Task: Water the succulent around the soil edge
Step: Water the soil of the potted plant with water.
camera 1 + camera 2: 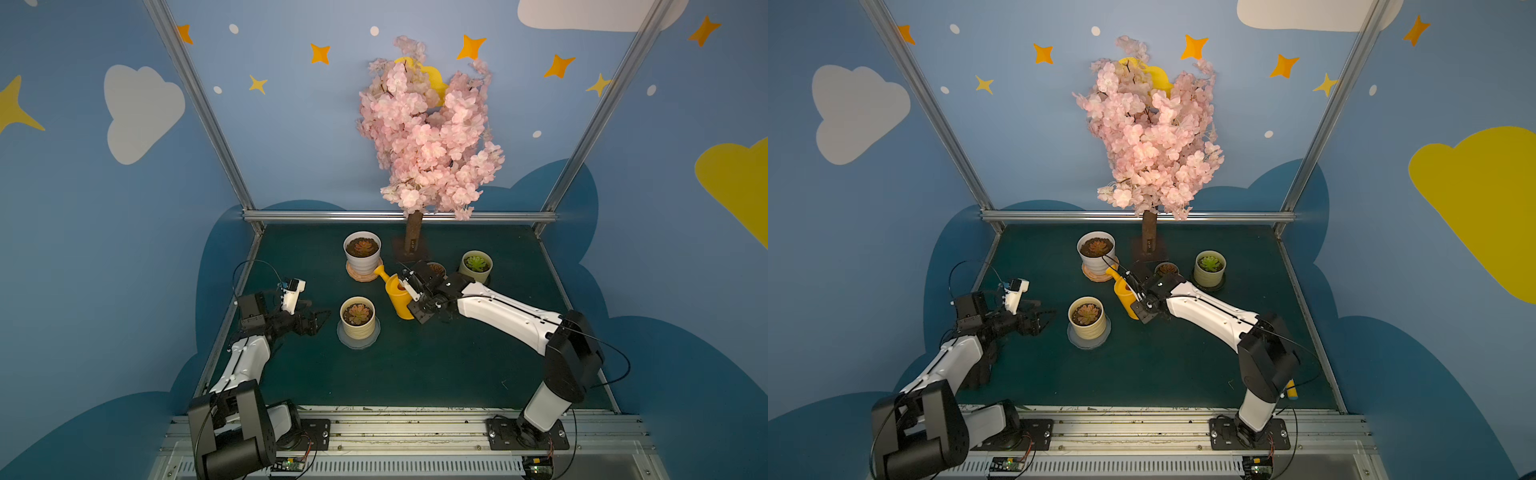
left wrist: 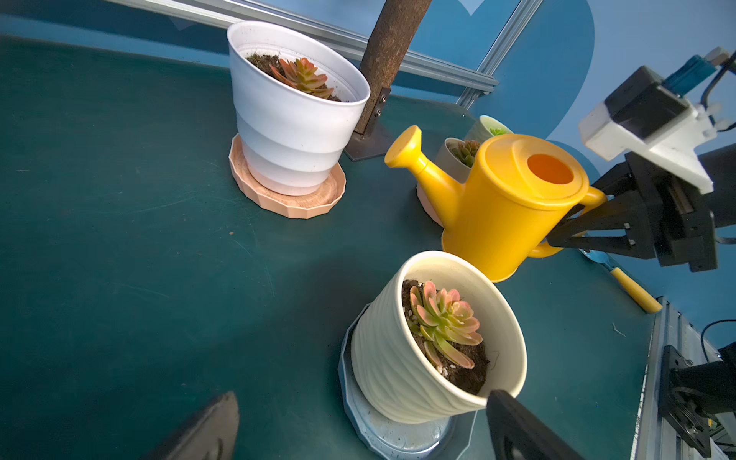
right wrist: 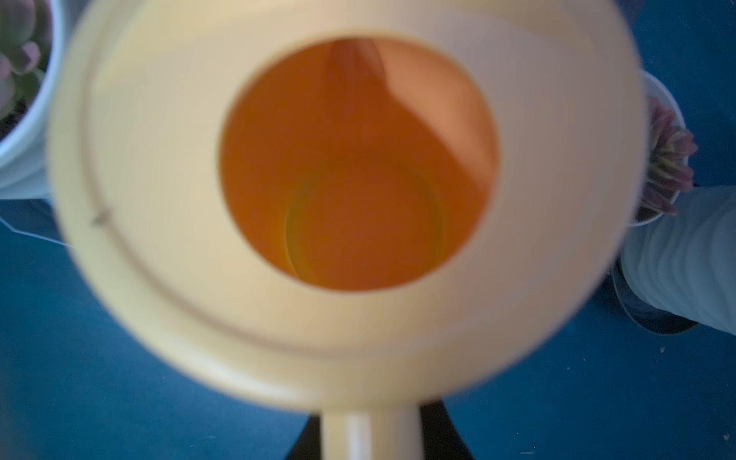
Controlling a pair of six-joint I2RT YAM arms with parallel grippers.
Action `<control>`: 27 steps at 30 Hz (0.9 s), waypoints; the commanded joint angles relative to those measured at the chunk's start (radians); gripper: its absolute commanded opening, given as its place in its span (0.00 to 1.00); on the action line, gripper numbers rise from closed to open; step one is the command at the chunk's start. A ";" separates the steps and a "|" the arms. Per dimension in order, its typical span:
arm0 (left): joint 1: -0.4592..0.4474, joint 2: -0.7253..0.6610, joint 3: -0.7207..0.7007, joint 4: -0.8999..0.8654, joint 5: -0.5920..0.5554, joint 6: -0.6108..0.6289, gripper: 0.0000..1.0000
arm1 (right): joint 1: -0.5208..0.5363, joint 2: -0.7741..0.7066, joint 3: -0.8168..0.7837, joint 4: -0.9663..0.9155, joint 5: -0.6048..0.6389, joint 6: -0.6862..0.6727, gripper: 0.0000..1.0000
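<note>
- In both top views the right hand point(image 1: 413, 296) is clenched on the yellow watering can point(image 1: 397, 297). The can's body sits just past the fingertips. Its spout point(image 1: 380, 272) reaches further out from the hand toward the white pot point(image 1: 362, 251). The left hand point(image 1: 318, 321) is released and holds nothing, with the cream pot point(image 1: 357, 318) just ahead of its fingertips. I cannot tell whether the can's base is clear of the counter point(image 1: 415, 374).
- In the left wrist view the left hand's fingers stand wide apart, with the cream pot and its succulent point(image 2: 444, 318) ahead between them. Beyond the pot, the right hand's dark fingers pinch the can's loop handle point(image 2: 597, 196) from both sides. The can looks like hard, smooth moulded plastic. I judge it to be stiff, not fragile, and light unless filled. The handle is the sensible place to hold it, but it is slick and rounded, so the can could swivel in the pinch as it tips.
- The right wrist view is blurred and looks straight down the fill hole point(image 3: 358, 163), with the handle running back between the right hand's fingers. I cannot tell whether there is water inside. If there is, the weight will sit ahead of the hand and pull the spout down.
- Several potted plants stand near this hand, and which one is meant I cannot tell.
</note>
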 commanded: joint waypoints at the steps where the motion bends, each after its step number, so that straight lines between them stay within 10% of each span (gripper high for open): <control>1: -0.002 -0.013 -0.010 0.004 0.013 0.001 1.00 | -0.006 0.030 0.060 -0.069 0.004 -0.012 0.00; 27: -0.002 -0.011 -0.009 0.003 0.015 0.001 1.00 | -0.030 0.205 0.348 -0.265 0.009 -0.029 0.00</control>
